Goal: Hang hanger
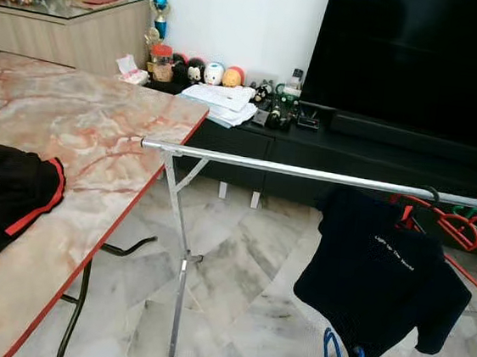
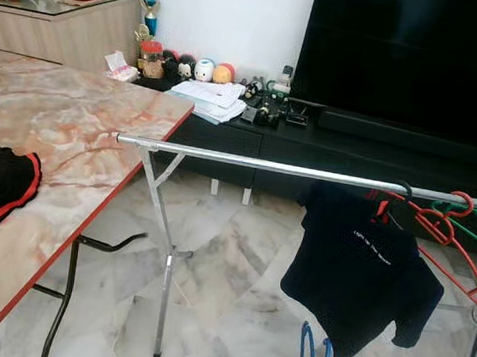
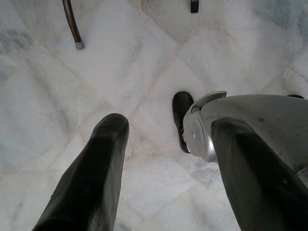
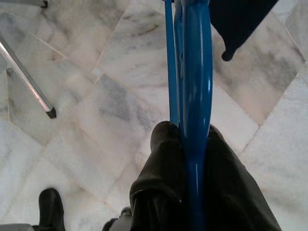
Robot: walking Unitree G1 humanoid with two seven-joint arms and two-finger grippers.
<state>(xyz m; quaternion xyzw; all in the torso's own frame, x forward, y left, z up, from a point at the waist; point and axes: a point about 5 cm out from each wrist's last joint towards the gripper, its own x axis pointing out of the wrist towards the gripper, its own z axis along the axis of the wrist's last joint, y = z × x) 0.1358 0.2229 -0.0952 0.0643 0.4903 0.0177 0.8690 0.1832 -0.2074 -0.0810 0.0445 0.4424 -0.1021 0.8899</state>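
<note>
Right gripper [image 4: 192,159] clenched on blue hanger [image 4: 195,72], low beneath rail [image 1: 307,172]; left gripper [image 3: 159,159] released. Risk: snagging hung shirt [image 1: 378,274] while lifting.

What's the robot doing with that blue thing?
The robot's right gripper is shut on a blue hanger, held low above the marble floor. In front of it stands a metal clothes rail, where a dark T-shirt and some red hangers already hang. The blue hanger is not on the rail yet. The left gripper hangs open over the floor.
</note>
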